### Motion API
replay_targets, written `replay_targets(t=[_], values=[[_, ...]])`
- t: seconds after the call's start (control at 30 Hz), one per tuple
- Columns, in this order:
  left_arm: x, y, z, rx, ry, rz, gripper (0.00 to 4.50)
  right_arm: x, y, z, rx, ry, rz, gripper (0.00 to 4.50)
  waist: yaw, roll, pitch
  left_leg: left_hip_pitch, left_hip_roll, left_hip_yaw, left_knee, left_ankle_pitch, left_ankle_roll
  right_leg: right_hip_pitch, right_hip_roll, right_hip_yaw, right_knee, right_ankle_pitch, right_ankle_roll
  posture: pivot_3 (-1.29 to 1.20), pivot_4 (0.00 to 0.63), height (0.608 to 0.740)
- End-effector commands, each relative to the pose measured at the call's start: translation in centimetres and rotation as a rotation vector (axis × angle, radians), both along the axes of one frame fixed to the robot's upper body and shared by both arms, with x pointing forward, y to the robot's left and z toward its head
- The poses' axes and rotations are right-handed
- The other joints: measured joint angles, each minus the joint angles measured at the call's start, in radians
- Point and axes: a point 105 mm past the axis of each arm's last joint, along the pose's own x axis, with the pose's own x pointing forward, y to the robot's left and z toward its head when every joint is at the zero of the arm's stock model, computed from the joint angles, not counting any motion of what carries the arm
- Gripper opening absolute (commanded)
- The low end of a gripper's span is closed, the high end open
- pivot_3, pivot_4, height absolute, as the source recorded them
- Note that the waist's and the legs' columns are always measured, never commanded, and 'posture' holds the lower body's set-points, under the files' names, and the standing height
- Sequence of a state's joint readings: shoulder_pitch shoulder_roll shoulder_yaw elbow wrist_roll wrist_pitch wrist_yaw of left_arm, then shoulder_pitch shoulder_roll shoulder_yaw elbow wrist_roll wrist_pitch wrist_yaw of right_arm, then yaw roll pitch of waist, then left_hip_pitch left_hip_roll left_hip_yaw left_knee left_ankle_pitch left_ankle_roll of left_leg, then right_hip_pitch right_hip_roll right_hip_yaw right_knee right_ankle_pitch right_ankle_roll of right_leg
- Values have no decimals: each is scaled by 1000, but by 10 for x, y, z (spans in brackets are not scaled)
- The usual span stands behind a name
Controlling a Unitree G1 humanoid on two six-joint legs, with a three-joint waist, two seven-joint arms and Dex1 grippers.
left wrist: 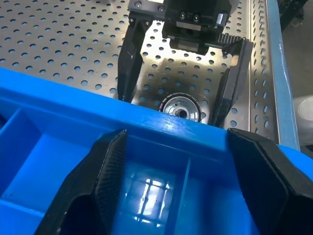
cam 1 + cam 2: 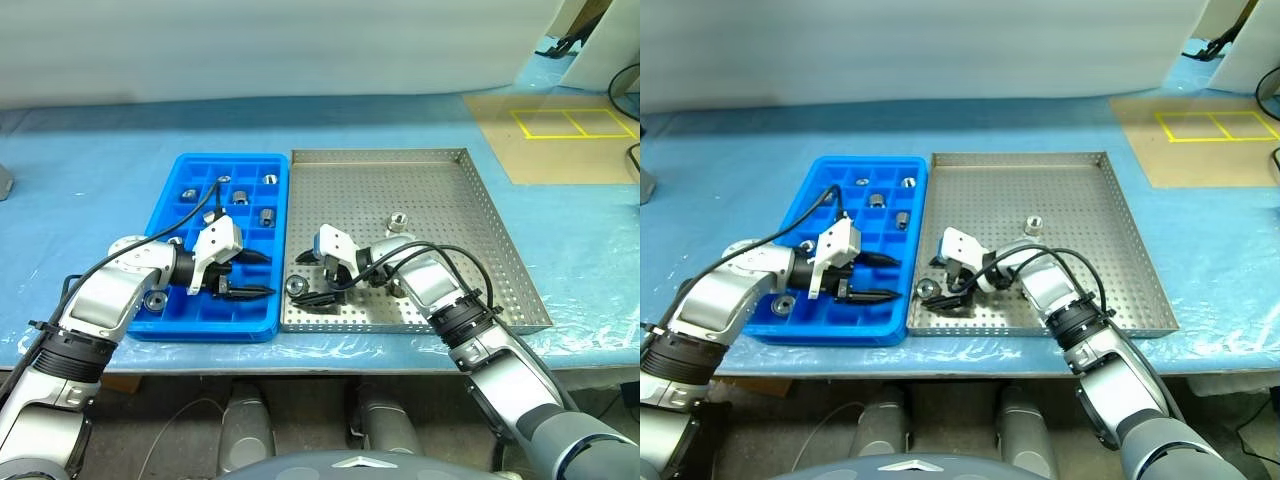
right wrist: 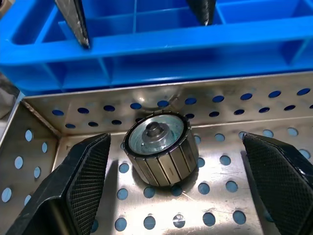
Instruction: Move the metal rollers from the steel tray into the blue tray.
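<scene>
fingers [image 3: 88,181] of the right gripper [image 2: 305,280] stood wide on either side of a roller [image 3: 160,152], not touching it.

that roller sat upright in the near left corner of the steel tray [image 2: 470,215], beside the blue tray [image 2: 255,325]. a second roller [image 2: 398,221] lay farther back. several rollers [image 2: 240,196] were in the blue compartments, where the left gripper [image 2: 255,275] hovered, fingers apart and empty.
</scene>
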State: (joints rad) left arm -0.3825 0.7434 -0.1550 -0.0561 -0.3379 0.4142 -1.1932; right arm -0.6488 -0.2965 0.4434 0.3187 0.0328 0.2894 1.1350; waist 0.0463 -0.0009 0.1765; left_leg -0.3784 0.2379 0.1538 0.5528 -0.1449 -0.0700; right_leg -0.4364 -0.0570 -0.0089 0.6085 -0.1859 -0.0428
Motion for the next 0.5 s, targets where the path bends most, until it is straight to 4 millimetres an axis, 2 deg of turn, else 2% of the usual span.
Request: replay_targets(t=[0.03,0.07,0.17,0.27,0.37,0.43,0.5], values=[[2,5,2,9,-20,34,3413,-2,6,7,15,-27,32,4500,0,0,0,0,0,0,0,0,0,0,0,0,0,0,0,-39,150,740],[2,4,2,8,-20,35,3413,-2,6,7,15,-25,32,4500,0,0,0,0,0,0,0,0,0,0,0,0,0,0,0,-39,150,740],[3,4,2,8,-24,42,3439,-3,5,4,3,-30,37,3925,0,0,0,1,0,0,0,0,0,0,0,0,0,0,0,-36,150,740],[3,5,2,7,-25,47,3439,0,5,5,2,-52,18,2925,0,0,0,1,0,0,0,0,0,0,0,0,1,0,0,-39,150,740],[4,5,1,9,-24,50,3439,-5,2,7,8,-46,51,2145,0,0,0,1,0,0,0,0,0,1,0,0,0,0,0,-42,150,740],[4,6,1,9,-22,51,3439,2,1,7,0,-68,15,1606,0,0,0,1,0,0,0,0,0,1,0,0,0,0,0,-46,150,740],[4,4,3,-6,-21,48,3439,4,-2,5,-9,-73,6,1577,-1,0,0,1,0,0,0,0,0,0,0,0,0,0,0,-47,150,740]])
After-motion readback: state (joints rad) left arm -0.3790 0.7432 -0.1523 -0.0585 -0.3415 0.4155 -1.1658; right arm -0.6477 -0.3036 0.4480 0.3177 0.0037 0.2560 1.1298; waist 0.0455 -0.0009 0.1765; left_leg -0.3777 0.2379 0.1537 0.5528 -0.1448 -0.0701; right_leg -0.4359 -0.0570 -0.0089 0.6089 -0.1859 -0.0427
